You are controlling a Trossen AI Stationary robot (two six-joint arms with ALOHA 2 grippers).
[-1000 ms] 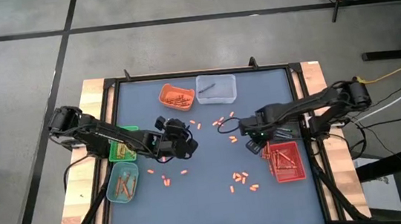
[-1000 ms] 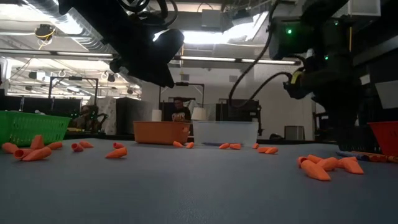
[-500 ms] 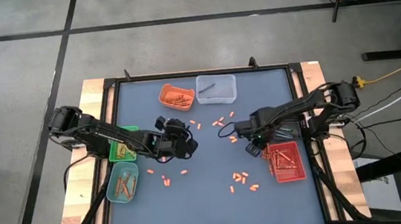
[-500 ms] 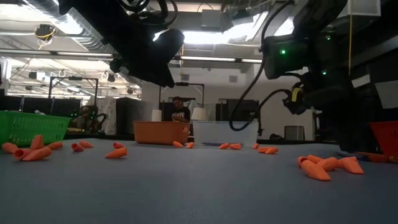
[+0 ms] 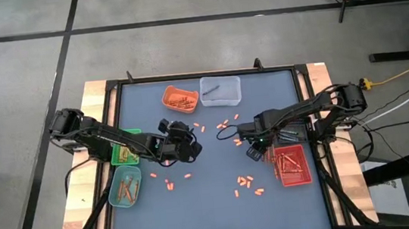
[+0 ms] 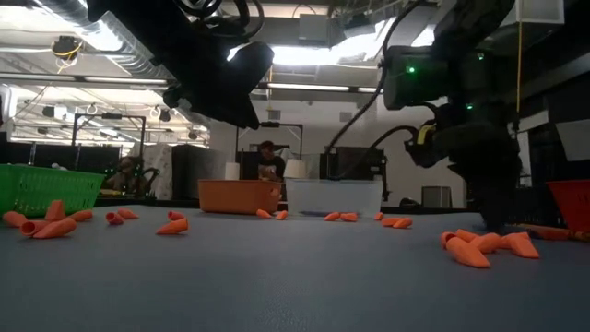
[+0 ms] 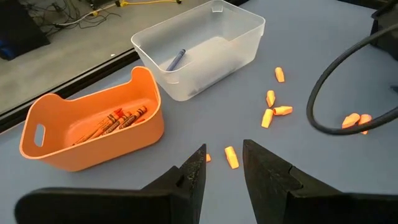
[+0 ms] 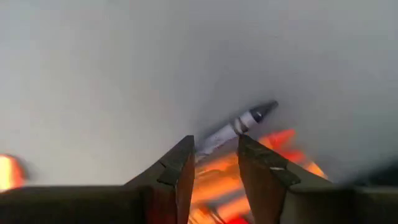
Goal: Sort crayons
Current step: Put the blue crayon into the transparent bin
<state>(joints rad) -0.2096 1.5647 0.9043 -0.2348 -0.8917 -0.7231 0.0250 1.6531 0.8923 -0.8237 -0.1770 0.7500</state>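
Short orange eraser caps lie scattered on the blue table: a cluster near the front and others mid-table. A dark blue-grey crayon lies flat on the table beside the red tray. My right gripper points down over it, open, its fingers standing on either side of the crayon's lower end, low over the table. My left gripper hangs open above the table's middle left, near orange eraser caps, with nothing between its fingers.
An orange tray with crayons and a clear tray holding one dark crayon stand at the far edge. A green tray and a teal tray stand at the left. People show in the room behind.
My right gripper has sunk toward the table beside the red tray and shifted slightly toward the table's left, rolling a little; its fingers stay open. My left arm has kept still.
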